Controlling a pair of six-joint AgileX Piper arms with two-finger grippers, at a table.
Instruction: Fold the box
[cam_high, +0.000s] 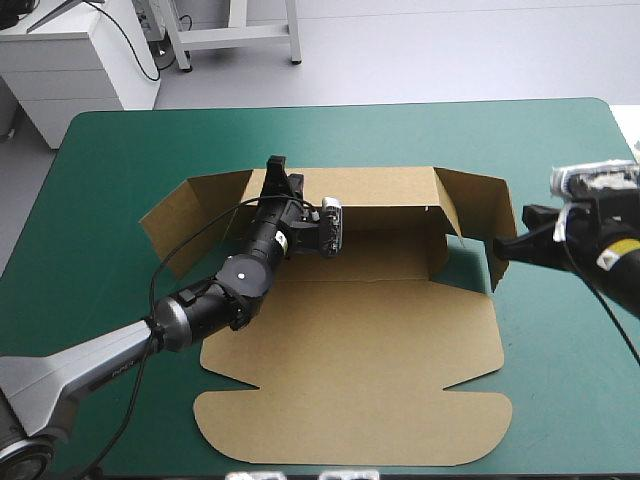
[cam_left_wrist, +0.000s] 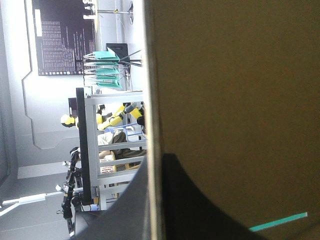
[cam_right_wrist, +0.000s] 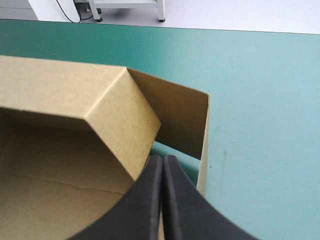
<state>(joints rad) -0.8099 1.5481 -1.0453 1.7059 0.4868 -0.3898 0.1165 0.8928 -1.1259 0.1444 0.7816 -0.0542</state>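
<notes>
**Side walls going up:** The brown box (cam_high: 380, 330) sits mid-counter (cam_high: 110, 170) on the teal-green cover. It is partly formed, with its far wall (cam_high: 385, 190) standing and its lid (cam_high: 350, 425) flat on the near side.

The left pincer (cam_high: 283, 172) straddles the top edge of the far wall toward its left end. In the left wrist view the board's edge runs up between its black fingers (cam_left_wrist: 190, 215), which are all but closed on the sheet and appear to be steadying it upright.

At the right end, the right pincer (cam_high: 503, 247) has its fingers pressed together into one point. It grips nothing that can be seen, and its tip is moving freely above the right end flap (cam_right_wrist: 120, 120). Just beyond that flap stands the outer right panel (cam_right_wrist: 177, 120). The left end flap (cam_high: 185, 220) splays outward, not yet dealt with.

By the look of it, the step in hand is turning the right end flap inward, square to the far wall.

- **The push:** it should be short and steady, leftward from the closed tip.
- **The other arm:** it keeps its hold on the wall, so the wall does not sag.
- **The right side wall:** it can then be raised and tucked over the flap.
- **The risk:** the pointed tip would have little purchase and could slide off the board.
</notes>
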